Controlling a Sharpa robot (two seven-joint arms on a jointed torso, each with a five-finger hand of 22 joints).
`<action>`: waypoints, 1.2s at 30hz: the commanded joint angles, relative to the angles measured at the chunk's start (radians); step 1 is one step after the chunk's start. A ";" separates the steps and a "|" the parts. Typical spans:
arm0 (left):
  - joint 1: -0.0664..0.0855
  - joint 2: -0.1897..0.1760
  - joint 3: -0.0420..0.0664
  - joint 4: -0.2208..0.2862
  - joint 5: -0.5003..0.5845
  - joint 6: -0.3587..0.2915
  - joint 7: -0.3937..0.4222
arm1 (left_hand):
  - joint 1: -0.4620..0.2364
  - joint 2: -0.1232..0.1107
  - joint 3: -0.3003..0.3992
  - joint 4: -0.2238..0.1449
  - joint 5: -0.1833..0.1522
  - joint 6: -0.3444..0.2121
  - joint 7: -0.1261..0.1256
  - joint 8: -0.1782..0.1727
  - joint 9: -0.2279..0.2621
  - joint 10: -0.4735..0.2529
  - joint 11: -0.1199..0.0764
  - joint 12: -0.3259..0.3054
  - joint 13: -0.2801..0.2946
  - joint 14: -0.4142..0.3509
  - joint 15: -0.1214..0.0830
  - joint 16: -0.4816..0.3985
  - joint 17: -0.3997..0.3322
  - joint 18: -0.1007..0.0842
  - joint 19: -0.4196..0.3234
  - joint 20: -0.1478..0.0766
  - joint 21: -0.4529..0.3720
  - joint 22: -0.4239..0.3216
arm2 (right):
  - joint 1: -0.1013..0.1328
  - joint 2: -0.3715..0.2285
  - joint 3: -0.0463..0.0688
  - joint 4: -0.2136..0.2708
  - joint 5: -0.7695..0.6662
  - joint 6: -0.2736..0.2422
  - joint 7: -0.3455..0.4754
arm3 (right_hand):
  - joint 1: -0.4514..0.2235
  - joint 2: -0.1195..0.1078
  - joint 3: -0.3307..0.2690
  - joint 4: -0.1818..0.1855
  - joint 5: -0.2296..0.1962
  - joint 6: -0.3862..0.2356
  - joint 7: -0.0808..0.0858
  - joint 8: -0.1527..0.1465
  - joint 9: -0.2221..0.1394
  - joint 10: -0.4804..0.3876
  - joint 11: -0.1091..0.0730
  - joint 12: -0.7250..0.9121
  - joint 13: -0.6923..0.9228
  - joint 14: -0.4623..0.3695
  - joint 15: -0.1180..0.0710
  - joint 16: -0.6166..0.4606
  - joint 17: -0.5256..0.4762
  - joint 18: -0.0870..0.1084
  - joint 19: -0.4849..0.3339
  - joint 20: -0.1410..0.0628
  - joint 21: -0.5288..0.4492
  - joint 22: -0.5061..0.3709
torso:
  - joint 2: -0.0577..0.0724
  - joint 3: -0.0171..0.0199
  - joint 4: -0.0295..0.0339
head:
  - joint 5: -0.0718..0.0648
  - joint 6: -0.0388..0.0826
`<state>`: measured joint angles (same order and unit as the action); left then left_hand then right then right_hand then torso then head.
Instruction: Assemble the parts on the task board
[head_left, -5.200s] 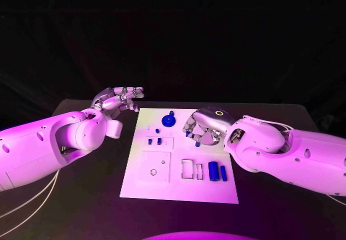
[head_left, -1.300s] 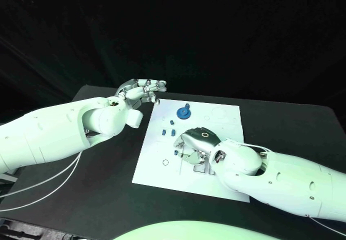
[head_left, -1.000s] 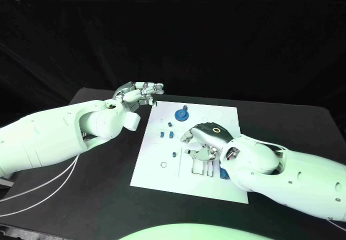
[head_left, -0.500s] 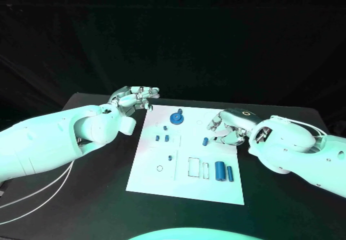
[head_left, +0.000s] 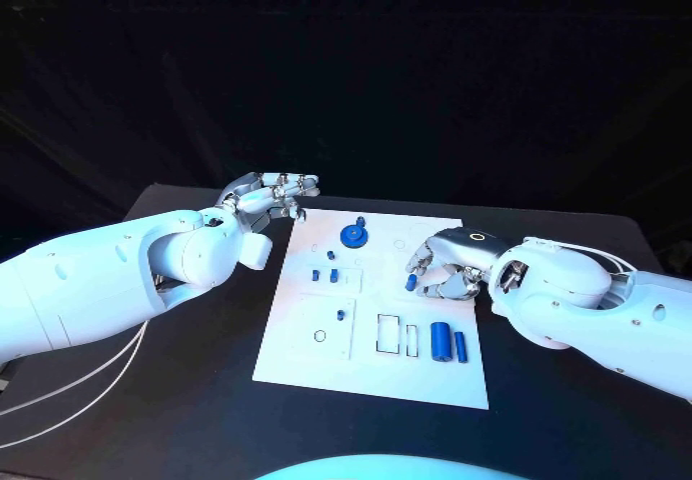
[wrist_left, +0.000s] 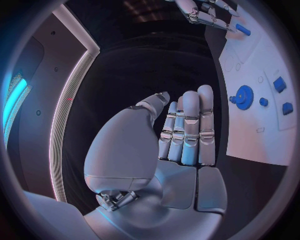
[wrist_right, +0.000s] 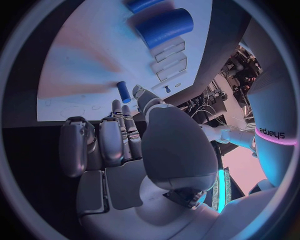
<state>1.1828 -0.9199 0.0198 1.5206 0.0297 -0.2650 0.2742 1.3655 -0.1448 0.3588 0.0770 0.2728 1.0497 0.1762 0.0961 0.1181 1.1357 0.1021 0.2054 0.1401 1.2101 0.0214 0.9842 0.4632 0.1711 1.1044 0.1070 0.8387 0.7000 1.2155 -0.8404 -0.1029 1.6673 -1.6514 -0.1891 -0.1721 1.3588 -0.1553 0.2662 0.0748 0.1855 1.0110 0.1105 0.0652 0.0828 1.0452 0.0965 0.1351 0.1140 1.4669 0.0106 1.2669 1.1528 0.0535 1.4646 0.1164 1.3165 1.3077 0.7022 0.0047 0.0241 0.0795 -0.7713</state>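
The white task board (head_left: 375, 365) lies in the middle of the table. On it are a blue gear (head_left: 353, 235), three small blue parts (head_left: 325, 273), a short peg (head_left: 340, 314) standing in the square plate, a thick blue cylinder (head_left: 440, 336) and a thin one (head_left: 462, 346). A loose blue peg (head_left: 410, 283) lies on the board. My right hand (head_left: 444, 265) hovers at its right side, fingertips right beside it; contact is unclear. In the right wrist view the peg (wrist_right: 123, 91) lies just past the fingertips (wrist_right: 119, 107). My left hand (head_left: 274, 195) hangs off the board's far left corner, holding nothing.
Empty rectangular slots (head_left: 389, 333) sit left of the thick cylinder, and a small ring (head_left: 319, 337) marks the square plate. Black table (head_left: 173, 400) surrounds the board. The left wrist view shows the left hand (wrist_left: 181, 135) with straight fingers, beside the board (wrist_left: 262, 135).
The right hand went from over the board's middle to its right side, then closed in on the loose peg. A short peg now stands in the square plate. The left hand stayed put.
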 joint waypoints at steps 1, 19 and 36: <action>0.000 0.000 0.000 0.002 0.001 0.014 0.003 | 0.002 0.010 -0.007 0.001 -0.001 -0.008 0.000 -0.005 -0.002 -0.008 0.000 0.004 -0.001 -0.009 0.000 -0.002 -0.001 0.013 0.000 0.003 -0.005 -0.002 | -0.003 0.015 -0.001 -0.014 -0.042 0.011 0.003 | 0.012 0.007 0.000 0.001 0.003 -0.004 0.001 -0.001 -0.001 0.010 -0.006 0.009 0.002 0.031 -0.005 0.004 0.000 -0.003 0.016 -0.008 0.002 0.180 | 0.000 -0.0004 -0.0011 | -0.002 0.000; 0.000 0.003 -0.008 -0.005 0.001 0.021 -0.001 | 0.002 0.011 -0.008 0.001 -0.001 -0.009 0.001 -0.005 -0.002 -0.009 0.000 0.004 -0.001 -0.010 0.000 -0.003 -0.002 0.013 0.000 0.003 -0.005 -0.002 | -0.020 0.061 -0.005 -0.034 -0.109 0.022 -0.087 | 0.037 0.056 0.048 0.010 0.006 0.023 0.004 0.014 0.005 0.062 -0.022 0.032 0.005 0.032 -0.018 0.006 -0.006 -0.008 0.027 -0.019 0.024 0.189 | -0.001 0.0004 -0.0023 | -0.004 -0.001; 0.000 0.004 -0.012 -0.008 0.001 0.025 -0.005 | 0.002 0.012 -0.009 0.001 -0.002 -0.009 0.001 -0.005 -0.002 -0.009 0.000 0.005 -0.001 -0.010 0.001 -0.003 -0.002 0.013 0.000 0.004 -0.006 -0.003 | -0.020 0.061 -0.005 -0.035 -0.138 0.020 -0.106 | 0.051 0.058 0.081 0.002 -0.014 0.054 0.011 0.022 0.012 0.076 -0.026 0.027 0.004 0.032 -0.023 0.009 -0.005 -0.012 0.035 -0.025 0.044 0.197 | -0.001 0.0002 -0.0016 | -0.005 -0.003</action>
<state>1.1827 -0.9182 0.0069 1.5121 0.0297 -0.2602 0.2674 1.3655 -0.1448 0.3560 0.0799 0.2728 1.0481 0.1777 0.0961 0.1175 1.1357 0.1021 0.2054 0.1404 1.2066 0.0249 0.9842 0.4620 0.1710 1.1044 0.1071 0.8390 0.6982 1.1957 -0.7787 -0.1079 1.6332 -1.7637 -0.1831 -0.2602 1.4054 -0.0973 0.3413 0.0773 0.1775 1.0561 0.1230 0.0808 0.0944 1.1143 0.0726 0.1621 0.1177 1.4664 -0.0042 1.2709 1.1480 0.0536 1.4684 0.0979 1.3532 1.3073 0.7008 0.0051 0.0225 0.0745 -0.7749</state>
